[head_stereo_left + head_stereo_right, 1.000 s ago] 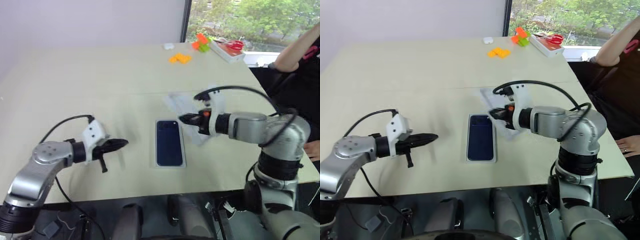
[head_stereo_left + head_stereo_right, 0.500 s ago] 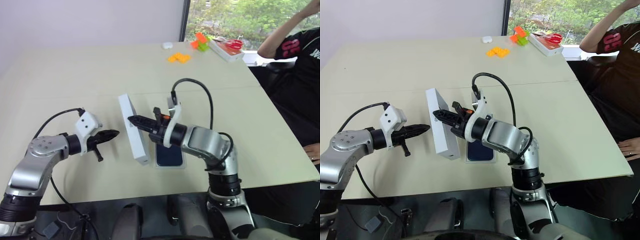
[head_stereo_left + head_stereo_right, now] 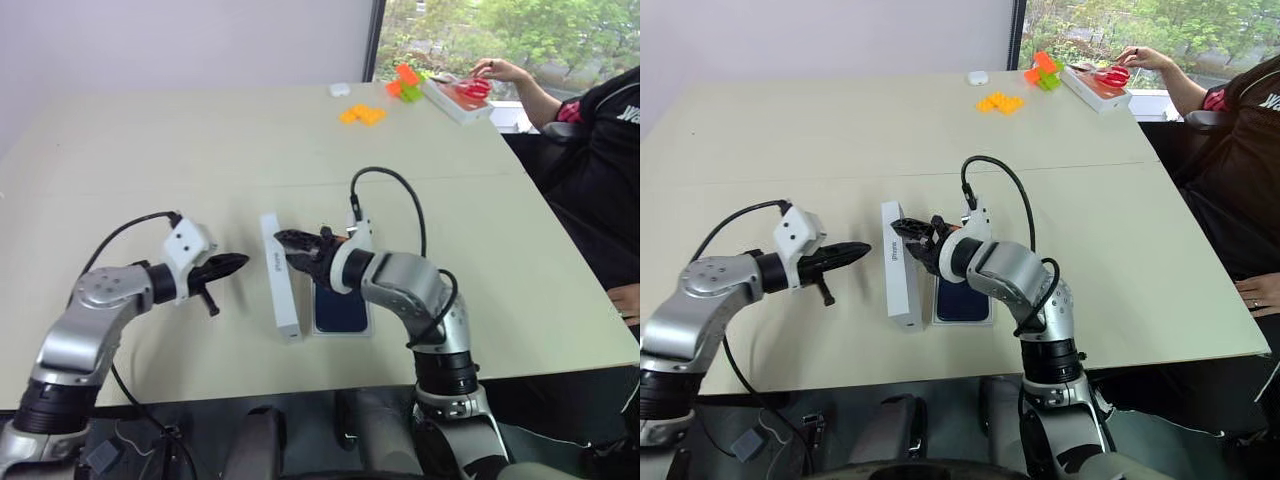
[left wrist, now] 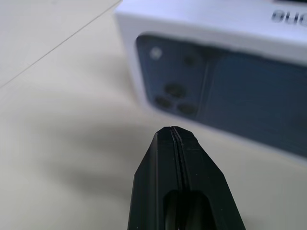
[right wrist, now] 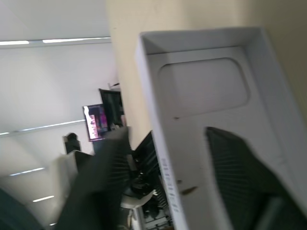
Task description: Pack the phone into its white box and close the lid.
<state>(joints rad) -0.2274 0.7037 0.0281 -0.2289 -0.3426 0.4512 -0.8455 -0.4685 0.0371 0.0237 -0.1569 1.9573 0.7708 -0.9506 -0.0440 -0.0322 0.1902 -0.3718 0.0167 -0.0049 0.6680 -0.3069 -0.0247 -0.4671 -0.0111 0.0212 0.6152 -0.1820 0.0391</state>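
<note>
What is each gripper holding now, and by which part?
Nothing, it seems. The left gripper is shut and empty. The right gripper stands open astride a long wall of the lid, without clamping it.

**Pale table by a bright window**

We saw a wide beige table [image 3: 150,150] filling most of the frame. A plain pale wall [image 3: 180,40] ran across the upper left; at upper right a dark-framed window [image 3: 470,30] showed sunlit green trees.
</note>
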